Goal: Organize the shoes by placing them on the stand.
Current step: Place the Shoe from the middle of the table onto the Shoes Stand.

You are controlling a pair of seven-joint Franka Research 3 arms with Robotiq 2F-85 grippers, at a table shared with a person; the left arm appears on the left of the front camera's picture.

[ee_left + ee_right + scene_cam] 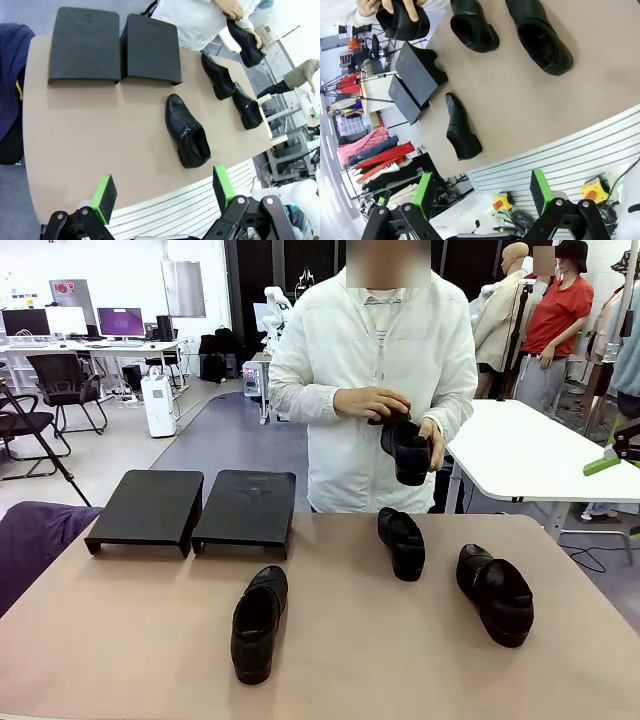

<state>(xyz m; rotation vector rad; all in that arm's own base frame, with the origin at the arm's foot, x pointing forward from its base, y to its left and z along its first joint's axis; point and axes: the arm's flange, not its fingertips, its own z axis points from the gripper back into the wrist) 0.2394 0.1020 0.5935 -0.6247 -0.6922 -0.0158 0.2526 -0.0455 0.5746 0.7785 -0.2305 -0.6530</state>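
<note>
Three glossy black shoes lie on the tan table: one near the front middle [258, 621] [187, 131] [460, 128], one at the far middle right [402, 542] [218, 76] [471, 24], one at the right [495, 593] [247, 108] [540, 35]. The person at the far side holds another shoe [407, 448] [245, 42] [403, 21] in both hands above the table. The stand, two low matte-black platforms [146, 509] [246, 510] [85, 45] [150, 49] [420, 70] [406, 99], sits at the far left, bare. My left gripper [165, 194] and right gripper [482, 192] hang open, well back from the shoes.
The table's near edge [150, 197] runs just beyond my fingers, with white slatted panels below. A dark purple cloth [35, 540] lies at the left end. A white table [540, 455] stands behind at the right.
</note>
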